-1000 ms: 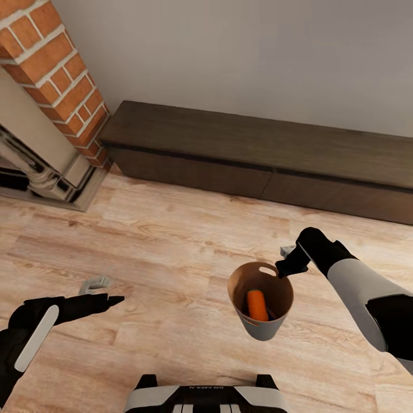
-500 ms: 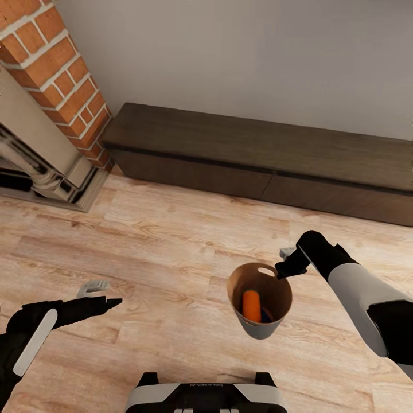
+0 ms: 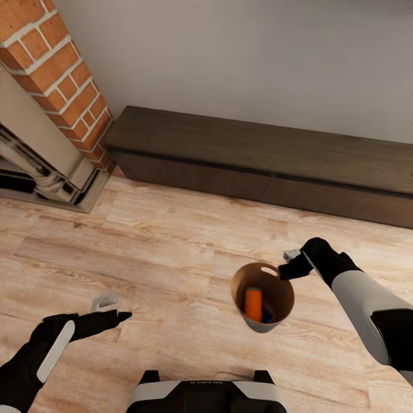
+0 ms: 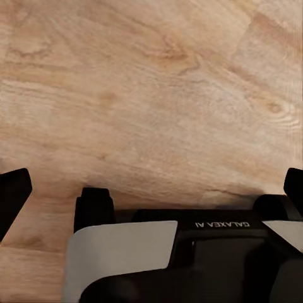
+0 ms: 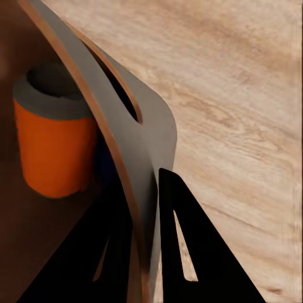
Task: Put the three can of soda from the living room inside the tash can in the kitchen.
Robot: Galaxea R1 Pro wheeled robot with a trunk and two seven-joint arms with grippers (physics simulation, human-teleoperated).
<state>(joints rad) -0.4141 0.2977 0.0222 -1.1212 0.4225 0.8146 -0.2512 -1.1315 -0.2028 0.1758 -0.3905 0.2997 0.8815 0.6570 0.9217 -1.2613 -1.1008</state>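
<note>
The pale grey trash can (image 3: 263, 298) hangs above the wood floor, with my right gripper (image 3: 285, 271) shut on its rim beside the slot handle. Inside its brown interior stands one orange soda can (image 3: 253, 304), and a bit of the blue can (image 3: 267, 314) shows beside it. No other orange can shows. In the right wrist view the gripper (image 5: 148, 189) pinches the bin wall (image 5: 148, 126), with the orange can (image 5: 53, 145) just behind it. My left gripper (image 3: 117, 315) is open and holds nothing, low over the floor at the left.
A brick fireplace (image 3: 57, 74) stands at the left. A long low dark wood cabinet (image 3: 258, 155) runs along the grey wall ahead. Light plank floor (image 3: 172, 241) lies between them and my base (image 3: 206, 396), which also shows in the left wrist view (image 4: 158, 252).
The whole view has shifted a little, so the camera moved. The bin now hangs more upright and the orange can inside stands straighter. My left arm sits lower in the picture.
</note>
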